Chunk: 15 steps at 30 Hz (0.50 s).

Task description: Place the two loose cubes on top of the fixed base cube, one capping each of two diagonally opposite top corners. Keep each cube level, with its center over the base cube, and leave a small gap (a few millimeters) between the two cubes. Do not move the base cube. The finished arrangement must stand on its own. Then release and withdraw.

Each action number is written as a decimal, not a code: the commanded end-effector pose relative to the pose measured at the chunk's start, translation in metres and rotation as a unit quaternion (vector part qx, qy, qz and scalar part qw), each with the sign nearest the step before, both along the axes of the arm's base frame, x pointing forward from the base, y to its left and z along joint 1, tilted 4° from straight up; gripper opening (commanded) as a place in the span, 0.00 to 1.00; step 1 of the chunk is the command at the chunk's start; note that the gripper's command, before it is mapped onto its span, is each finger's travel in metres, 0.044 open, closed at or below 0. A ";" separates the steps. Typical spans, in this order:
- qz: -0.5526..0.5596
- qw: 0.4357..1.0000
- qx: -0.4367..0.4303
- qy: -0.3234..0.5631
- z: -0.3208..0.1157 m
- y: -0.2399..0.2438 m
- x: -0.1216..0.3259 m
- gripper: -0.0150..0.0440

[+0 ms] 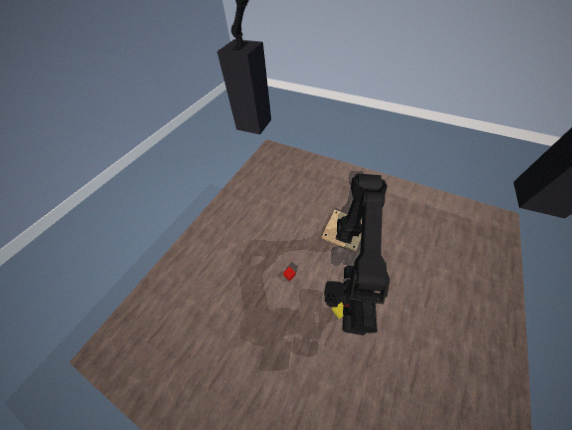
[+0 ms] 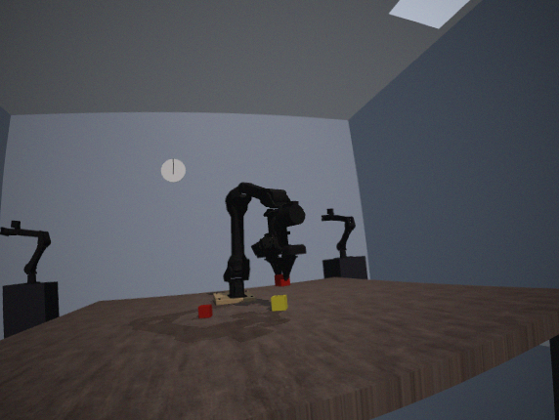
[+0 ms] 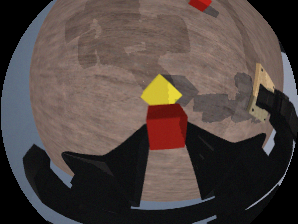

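The yellow base cube [image 1: 338, 310] [image 2: 279, 303] [image 3: 159, 91] sits on the table, partly hidden by the arm in the top view and by the held cube in the wrist view. One loose red cube [image 1: 289, 273] [image 2: 205, 311] [image 3: 200, 4] lies on the table, apart from the yellow cube. My gripper [image 2: 281, 278] [image 3: 165, 125] is shut on the other red cube [image 2: 280, 280] [image 3: 167, 132] and holds it in the air, above the table and near the yellow cube. Its exact offset from the yellow cube is hard to tell.
The arm's tan mounting plate [image 1: 330, 237] [image 2: 222, 300] [image 3: 257, 80] is on the wooden table [image 1: 200, 300] [image 2: 147, 371], behind the cubes in the exterior view. Dark pedestals [image 1: 246, 90] [image 2: 30, 313] with other arms stand beyond the table.
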State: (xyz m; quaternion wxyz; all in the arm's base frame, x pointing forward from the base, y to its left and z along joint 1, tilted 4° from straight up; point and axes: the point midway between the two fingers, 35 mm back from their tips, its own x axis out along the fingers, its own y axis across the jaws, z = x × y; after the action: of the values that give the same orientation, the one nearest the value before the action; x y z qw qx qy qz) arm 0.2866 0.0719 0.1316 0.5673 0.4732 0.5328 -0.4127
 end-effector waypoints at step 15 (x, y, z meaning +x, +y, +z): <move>-0.001 1.000 -0.001 -0.002 -0.016 0.001 0.002 0.43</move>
State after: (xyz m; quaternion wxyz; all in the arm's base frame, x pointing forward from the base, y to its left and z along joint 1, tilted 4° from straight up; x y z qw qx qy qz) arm 0.2878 0.0734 0.1219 0.5688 0.4744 0.5316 -0.4108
